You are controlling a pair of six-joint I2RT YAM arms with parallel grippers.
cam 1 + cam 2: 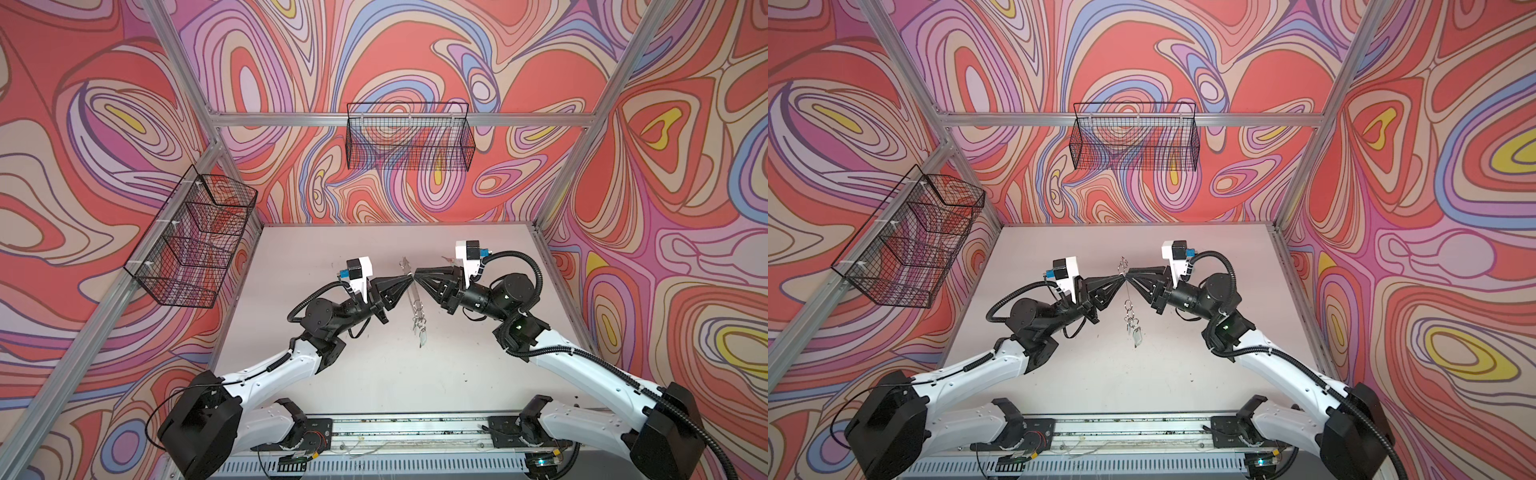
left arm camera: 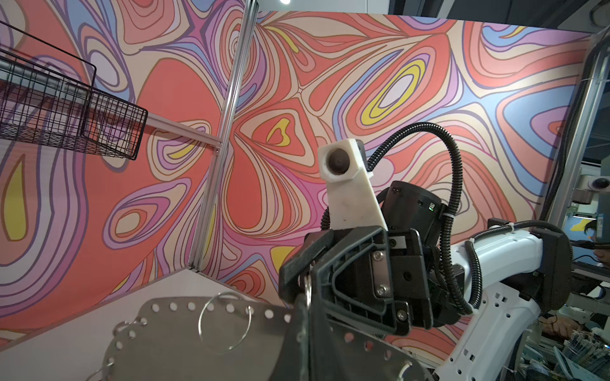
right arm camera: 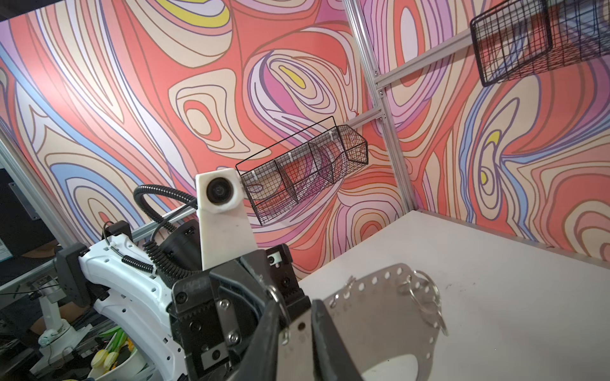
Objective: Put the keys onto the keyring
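One keyring point(image 1: 411, 299) stood edge-on in the air over the middle of the table, a thin sliver in both top views and a flat plate with holes along its rim in the left wrist view point(image 2: 185, 333). The keys point(image 1: 421, 334), bunched with a pale tag, dangled from the end nearer the arm bases. The left gripper point(image 1: 409, 280) was clamped tight on the plate's rim. The right gripper point(image 1: 417, 274) met it tip to tip from the opposite side, its jaws a little apart around a strip of the rim. I could not tell whether they pinched it.

The table point(image 1: 374, 374) below was pale, matte and lightly scuffed. An aluminium frame point(image 1: 374, 119) edged it, and walls point(image 1: 415, 62) of swirling red, lilac, blue and yellow closed three sides. Two black wire baskets hung from the frame, a long one point(image 1: 409, 137) on the back wall and a divided one point(image 1: 195, 241) on the left wall. The wall pattern showed through their mesh.
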